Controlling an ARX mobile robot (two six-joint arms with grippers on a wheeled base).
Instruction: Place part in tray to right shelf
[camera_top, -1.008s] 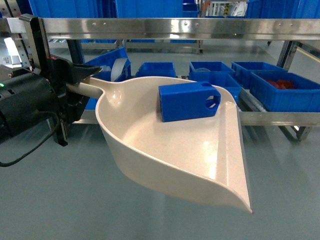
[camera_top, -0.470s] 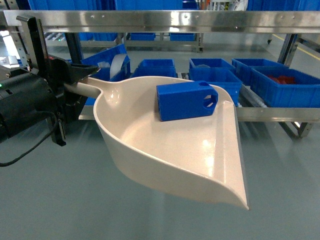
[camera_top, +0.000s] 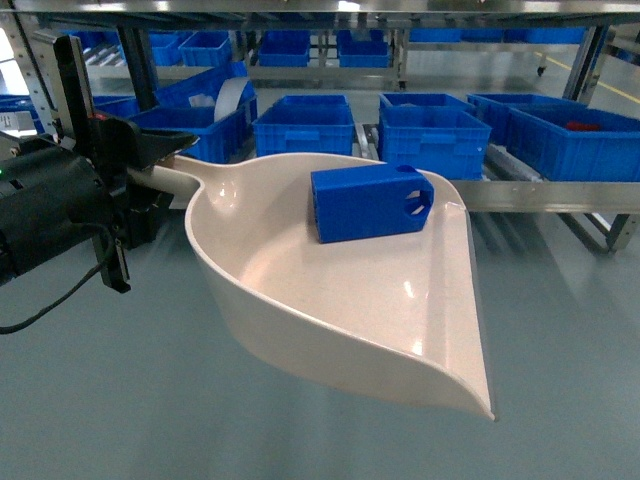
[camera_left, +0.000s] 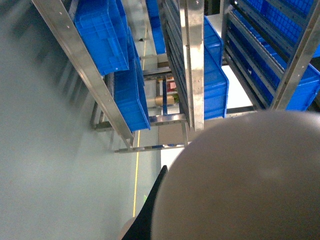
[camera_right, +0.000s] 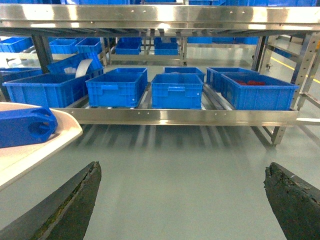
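The beige tray (camera_top: 330, 290) hangs in the air in the head view, held level by its handle. My left gripper (camera_top: 152, 162) is shut on that handle at the left. The blue part (camera_top: 370, 202) lies inside the tray near its back wall, holed tab pointing right. In the left wrist view the tray's underside (camera_left: 240, 180) fills the lower right beside one black finger (camera_left: 152, 210). The right wrist view shows the part (camera_right: 25, 127) and tray lip (camera_right: 35, 152) at the left edge. My right gripper (camera_right: 182, 172) is open over bare floor. The steel shelf rail (camera_top: 545, 194) runs behind the tray.
Several blue crates (camera_top: 430, 135) stand in rows on the low steel rack; one at the right holds red pieces (camera_right: 252, 82). A higher steel rail (camera_right: 150, 12) crosses above them. Upright posts (camera_top: 590, 55) flank the rack. Grey floor (camera_right: 200, 165) lies between me and the rack.
The upper steel rail has slid up to the top edge of the head view and the crates now sit higher and closer. Tray, part and left gripper keep their places relative to each other.
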